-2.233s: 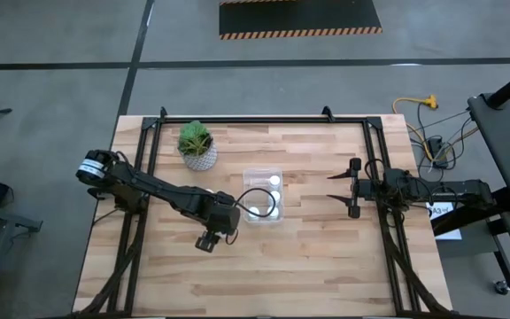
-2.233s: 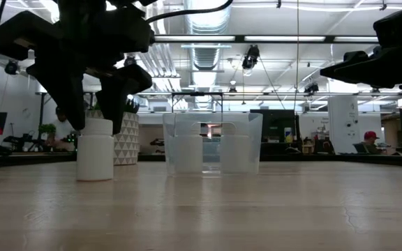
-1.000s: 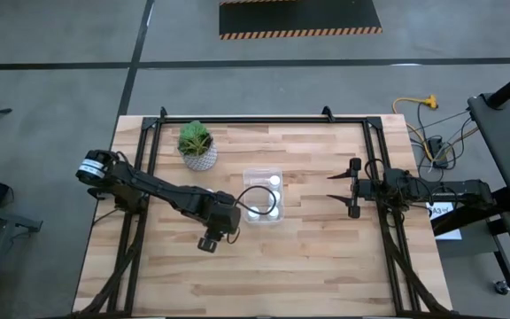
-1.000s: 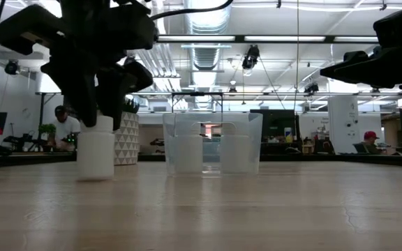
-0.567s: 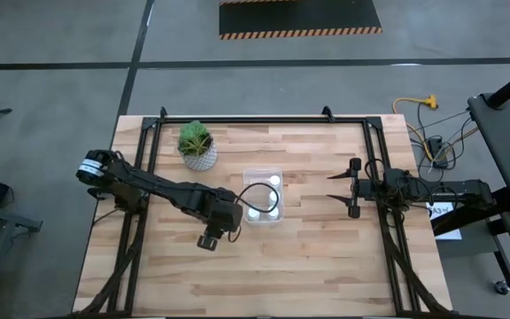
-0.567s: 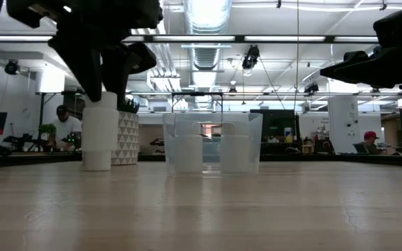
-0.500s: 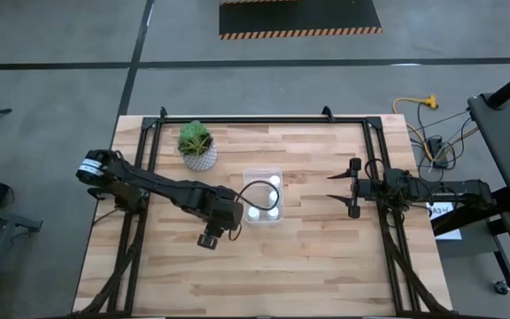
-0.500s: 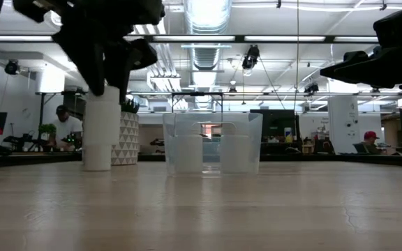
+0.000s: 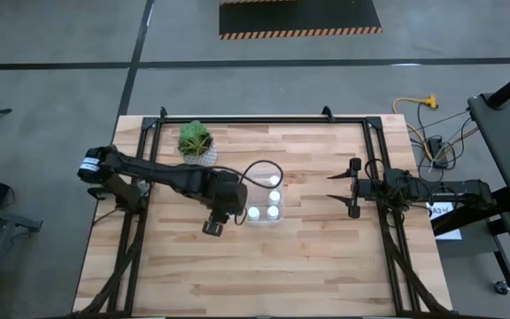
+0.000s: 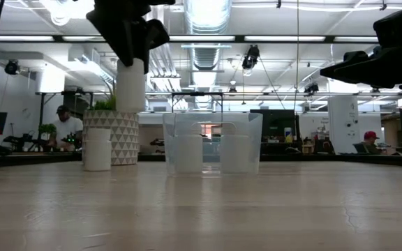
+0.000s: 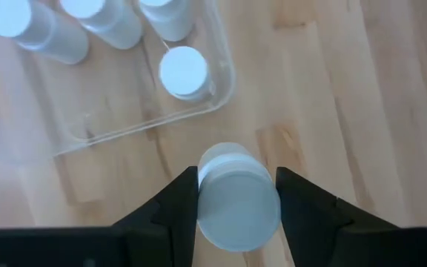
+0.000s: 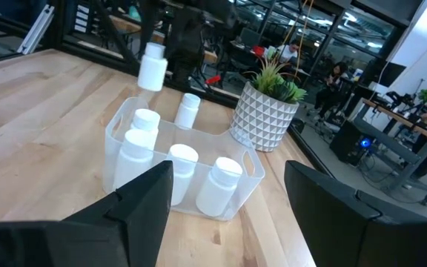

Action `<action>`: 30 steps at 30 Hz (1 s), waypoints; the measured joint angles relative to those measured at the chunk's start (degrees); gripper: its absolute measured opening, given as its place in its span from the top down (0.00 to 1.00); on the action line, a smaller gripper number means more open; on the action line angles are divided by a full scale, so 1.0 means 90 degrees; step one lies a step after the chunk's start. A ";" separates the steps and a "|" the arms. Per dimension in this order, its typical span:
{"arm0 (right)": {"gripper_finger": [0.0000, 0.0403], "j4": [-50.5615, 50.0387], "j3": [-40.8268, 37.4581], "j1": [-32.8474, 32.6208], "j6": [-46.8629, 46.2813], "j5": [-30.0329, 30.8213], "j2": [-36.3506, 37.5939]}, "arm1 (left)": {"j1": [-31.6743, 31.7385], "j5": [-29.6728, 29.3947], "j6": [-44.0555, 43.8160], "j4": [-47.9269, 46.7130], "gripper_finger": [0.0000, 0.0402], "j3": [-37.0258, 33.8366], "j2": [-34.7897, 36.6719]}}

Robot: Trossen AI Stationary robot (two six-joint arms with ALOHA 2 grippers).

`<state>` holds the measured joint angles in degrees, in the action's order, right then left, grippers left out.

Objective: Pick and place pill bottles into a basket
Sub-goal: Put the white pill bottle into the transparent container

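Note:
My left gripper (image 10: 129, 49) is shut on a white pill bottle (image 10: 130, 85), high above the table just left of the clear basket (image 10: 211, 143); it also shows in the left wrist view (image 11: 237, 204). The basket (image 9: 263, 168) holds several upright bottles (image 12: 182, 159). One more bottle (image 10: 98, 148) stands on its base on the table in front of the plant pot; the right wrist view shows it (image 12: 190, 108) beyond the basket. My right gripper (image 9: 337, 187) waits open and empty to the right of the basket. My left gripper pinches the bottle's upper end (image 10: 130, 67) between its two fingers, one on each side (image 11: 203, 194). The fingers come from above, pointing down. The bottle hangs upright below them, lifted clear of the table.
A white patterned pot with a green plant (image 9: 197, 146) stands at the far left, also in the low view (image 10: 112, 136). Black frame rails (image 9: 237, 120) run along the table's far and side edges. Bare wood (image 9: 264, 266) fills the near half. People sit in the room behind.
My left gripper, shut on the bottle, has lifted it from the table to well above it and carried it toward the basket, to the right and a little toward the far edge. The bottle stays upright. The other bottle stays standing by the pot.

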<state>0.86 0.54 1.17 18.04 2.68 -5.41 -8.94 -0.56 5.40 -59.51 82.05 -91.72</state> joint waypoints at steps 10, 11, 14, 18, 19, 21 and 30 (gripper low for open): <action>0.38 -0.0002 0.0000 0.0000 -0.0002 0.0000 0.0000 | 0.0530 0.0008 0.0370 -0.0012 0.65 0.0225 -0.0002; 0.38 -0.0002 0.0000 0.0000 -0.0002 0.0000 0.0000 | 0.0565 0.0015 0.0430 -0.0014 0.65 0.0255 -0.0002; 0.38 -0.0002 0.0000 -0.0002 -0.0002 0.0001 0.0000 | 0.0668 0.0033 0.0474 -0.0034 0.65 0.0348 -0.0002; 0.38 -0.0002 0.0000 -0.0002 -0.0001 0.0000 0.0000 | 0.0800 0.0105 0.0503 -0.0044 0.65 0.0409 -0.0036; 0.38 0.0000 0.0000 -0.0002 -0.0001 0.0000 0.0000 | 0.0831 0.0120 0.0503 -0.0076 0.65 0.0449 -0.0093; 0.38 -0.0002 0.0000 -0.0002 -0.0002 0.0000 0.0000 | 0.0880 0.0144 0.0509 -0.0236 0.65 0.0516 -0.0183; 0.38 0.0014 0.0005 0.0002 -0.0002 0.0007 -0.0068 | 0.0958 0.0174 0.0951 -0.0590 0.65 0.1607 -0.1205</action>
<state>0.99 0.58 1.19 18.02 2.74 -6.02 -0.32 1.01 13.96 -64.81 96.52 -102.56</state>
